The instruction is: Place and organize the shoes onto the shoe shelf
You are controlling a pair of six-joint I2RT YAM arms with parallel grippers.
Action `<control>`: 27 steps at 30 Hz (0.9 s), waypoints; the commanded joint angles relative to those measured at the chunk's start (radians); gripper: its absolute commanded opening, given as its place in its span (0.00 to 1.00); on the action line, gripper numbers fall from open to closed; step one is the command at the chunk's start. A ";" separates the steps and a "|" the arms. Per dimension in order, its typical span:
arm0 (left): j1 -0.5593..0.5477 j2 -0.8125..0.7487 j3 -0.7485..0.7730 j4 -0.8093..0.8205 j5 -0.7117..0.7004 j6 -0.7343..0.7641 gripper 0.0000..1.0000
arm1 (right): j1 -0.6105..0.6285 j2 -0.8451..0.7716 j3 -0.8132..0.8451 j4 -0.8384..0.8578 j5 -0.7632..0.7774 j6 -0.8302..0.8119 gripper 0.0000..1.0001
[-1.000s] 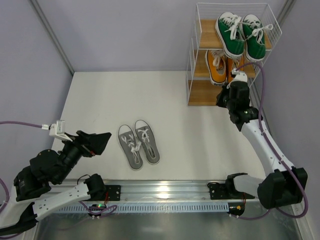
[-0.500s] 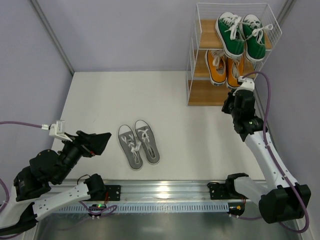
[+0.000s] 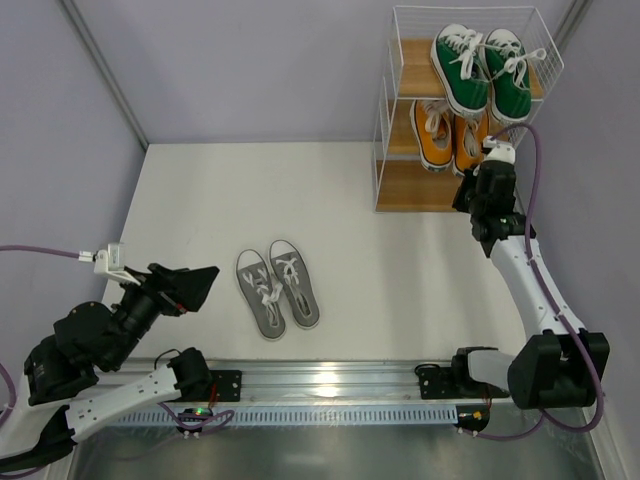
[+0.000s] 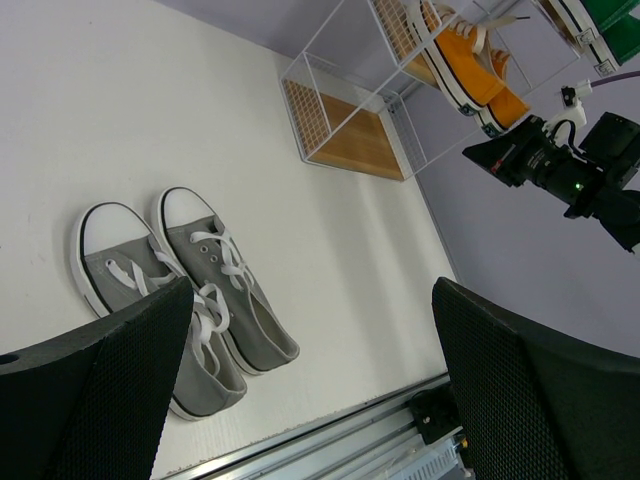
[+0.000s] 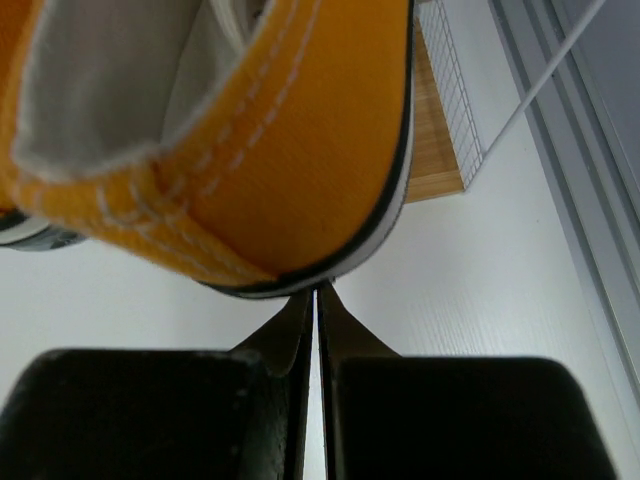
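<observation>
Finding two pairs shelved: green pair [image 3: 480,70] on the top tier of the shoe shelf [image 3: 410,188], orange pair [image 3: 450,130] on the middle. Grey pair [image 3: 277,290] lies on the desk [image 3: 200,200], near left; the bottom tier is bare. Right fingers [image 5: 290,330] are pressed together just under an orange heel; left fingers [image 4: 520,380] are spread, holding nothing.

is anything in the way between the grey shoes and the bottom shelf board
Nothing visible does. Only bare table lies between the grey shoes and the shoe shelf's bottom board, which is unoccupied. The right gripper is up at the orange shoes on the middle tier.
</observation>
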 commanded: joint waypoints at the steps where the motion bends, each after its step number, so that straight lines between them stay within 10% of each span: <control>1: -0.001 0.000 0.029 -0.008 -0.021 0.010 1.00 | -0.002 0.047 0.080 0.058 -0.036 -0.023 0.04; 18: -0.001 -0.007 0.045 -0.031 -0.039 0.013 0.99 | -0.047 0.142 0.154 0.081 -0.080 -0.011 0.04; 27: -0.001 -0.019 0.019 -0.029 -0.036 -0.007 1.00 | -0.019 -0.275 -0.186 0.033 -0.128 0.081 0.04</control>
